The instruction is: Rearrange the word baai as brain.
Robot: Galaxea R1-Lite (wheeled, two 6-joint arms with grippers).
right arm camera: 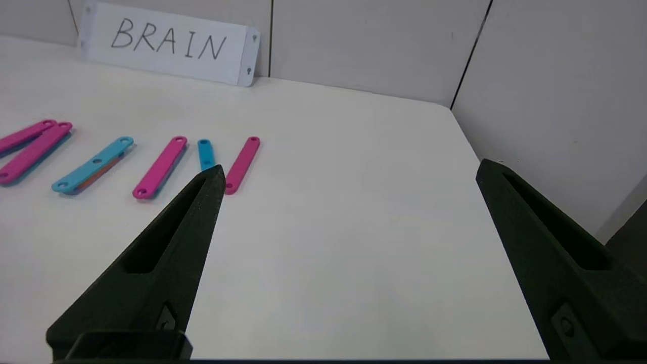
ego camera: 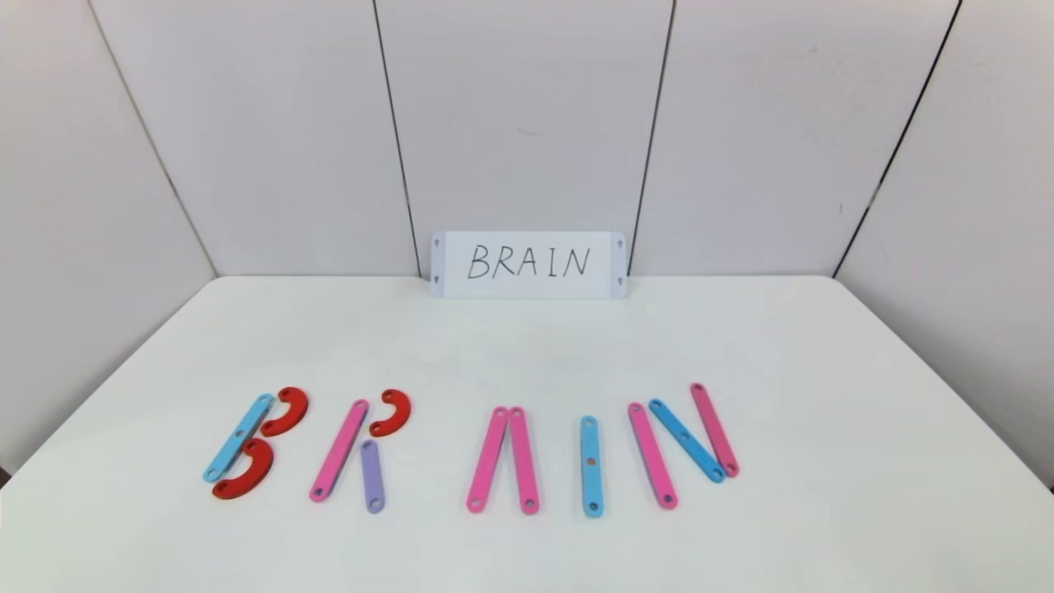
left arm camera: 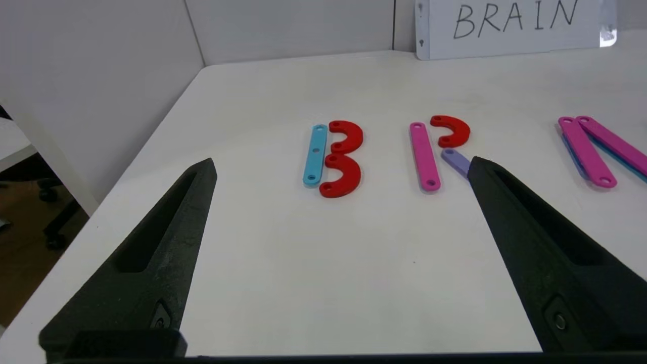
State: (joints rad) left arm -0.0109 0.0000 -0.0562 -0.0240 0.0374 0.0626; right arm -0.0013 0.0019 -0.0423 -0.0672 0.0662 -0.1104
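The flat holed pieces lie in a row near the table's front and read B R A I N. B is a blue bar (ego camera: 239,437) with two red C-curves (ego camera: 286,411). R is a pink bar (ego camera: 338,450), a red curve (ego camera: 390,413) and a short purple bar (ego camera: 372,475). A is two pink bars (ego camera: 505,459), I is a blue bar (ego camera: 590,465), and N is pink, blue and pink bars (ego camera: 686,440). My left gripper (left arm camera: 342,161) is open and empty, short of B and R. My right gripper (right arm camera: 352,166) is open and empty, to the right of N. Neither gripper shows in the head view.
A white card (ego camera: 528,263) with handwritten "BRAIN" leans on the back wall. Grey wall panels close the table at the back and sides. Bare white tabletop (ego camera: 823,494) lies between the letters and the card and to the right of N.
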